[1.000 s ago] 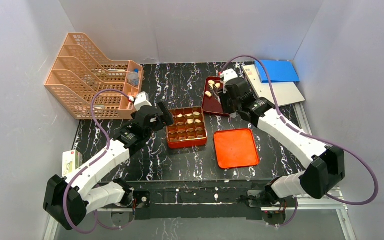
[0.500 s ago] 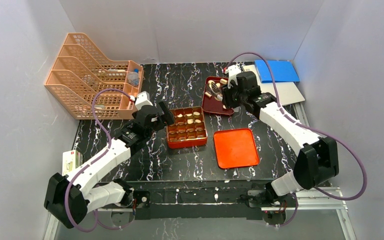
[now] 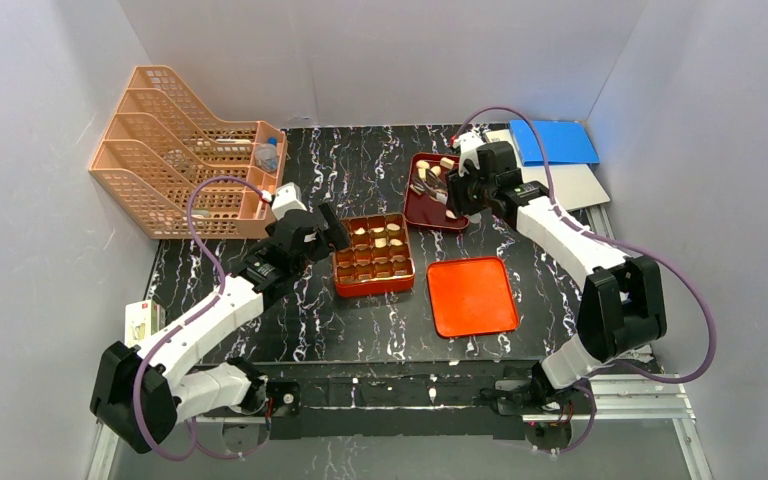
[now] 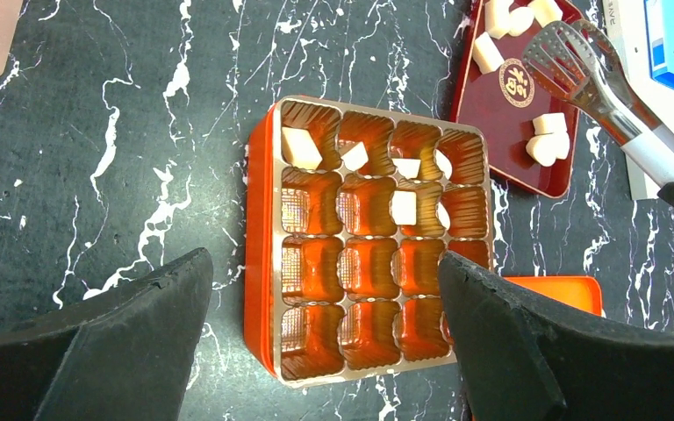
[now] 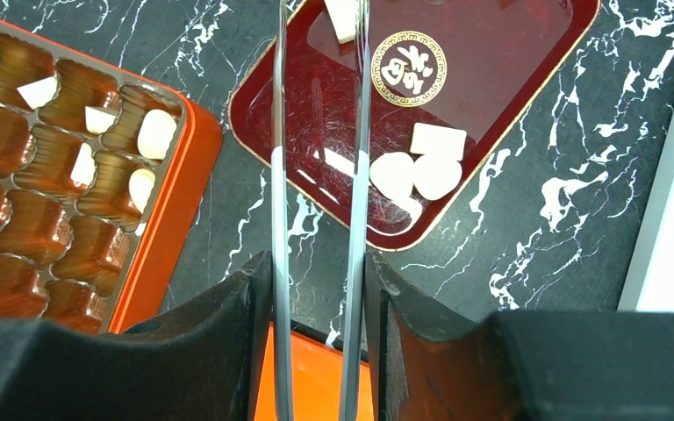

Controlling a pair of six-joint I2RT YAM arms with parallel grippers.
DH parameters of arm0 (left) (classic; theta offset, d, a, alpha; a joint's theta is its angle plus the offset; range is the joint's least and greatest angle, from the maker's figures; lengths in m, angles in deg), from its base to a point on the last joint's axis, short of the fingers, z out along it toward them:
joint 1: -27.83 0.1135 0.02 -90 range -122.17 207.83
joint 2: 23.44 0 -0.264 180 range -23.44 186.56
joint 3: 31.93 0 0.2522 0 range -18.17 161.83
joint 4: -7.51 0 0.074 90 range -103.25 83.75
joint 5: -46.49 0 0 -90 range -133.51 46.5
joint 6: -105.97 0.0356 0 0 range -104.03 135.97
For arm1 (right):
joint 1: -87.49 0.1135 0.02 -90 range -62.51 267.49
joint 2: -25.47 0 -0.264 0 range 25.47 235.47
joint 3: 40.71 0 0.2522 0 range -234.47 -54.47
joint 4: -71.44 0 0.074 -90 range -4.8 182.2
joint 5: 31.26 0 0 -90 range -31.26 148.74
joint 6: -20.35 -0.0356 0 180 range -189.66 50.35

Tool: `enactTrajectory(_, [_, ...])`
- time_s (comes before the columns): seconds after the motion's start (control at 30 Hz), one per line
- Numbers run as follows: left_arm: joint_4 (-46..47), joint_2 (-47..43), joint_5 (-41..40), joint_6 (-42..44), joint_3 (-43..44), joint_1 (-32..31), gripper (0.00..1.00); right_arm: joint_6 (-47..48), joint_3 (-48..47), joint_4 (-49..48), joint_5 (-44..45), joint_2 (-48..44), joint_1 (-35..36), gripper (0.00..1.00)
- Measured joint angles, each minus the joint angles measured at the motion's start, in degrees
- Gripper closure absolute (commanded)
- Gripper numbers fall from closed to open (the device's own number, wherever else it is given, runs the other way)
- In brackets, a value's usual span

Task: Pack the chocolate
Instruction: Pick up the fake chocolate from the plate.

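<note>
Several pale chocolate pieces (image 5: 417,167) lie in the dark red tray (image 5: 509,96), which also shows in the top view (image 3: 425,205). Several more pieces (image 4: 301,147) sit in the far cells of the orange-red compartmented box (image 4: 259,237), seen in the top view too (image 3: 373,287). My right gripper (image 5: 317,263) is shut on metal tongs (image 5: 279,175), whose tips (image 4: 570,53) reach over the tray. A pale piece (image 5: 342,17) lies at the tong tips; I cannot tell if it is gripped. My left gripper (image 4: 323,263) is open and empty, hovering by the box's left edge.
A flat orange lid (image 3: 472,296) lies right of the box. A peach file rack (image 3: 185,150) stands at the back left. A blue folder (image 3: 557,140) and a grey sheet (image 3: 560,185) lie at the back right. A small carton (image 3: 142,322) sits off the table's left edge.
My right gripper has moved back and right with the tongs, whose tips now lie over the dark red tray. The left arm has barely moved.
</note>
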Motion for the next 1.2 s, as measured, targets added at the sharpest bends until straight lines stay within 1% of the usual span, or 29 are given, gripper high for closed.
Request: enactTrajectory(1.2, [1.57,0.44,1.01,0.00,0.00,1.03,0.02,1.66,-0.61,-2.62,0.63,8.98,-1.25,0.51])
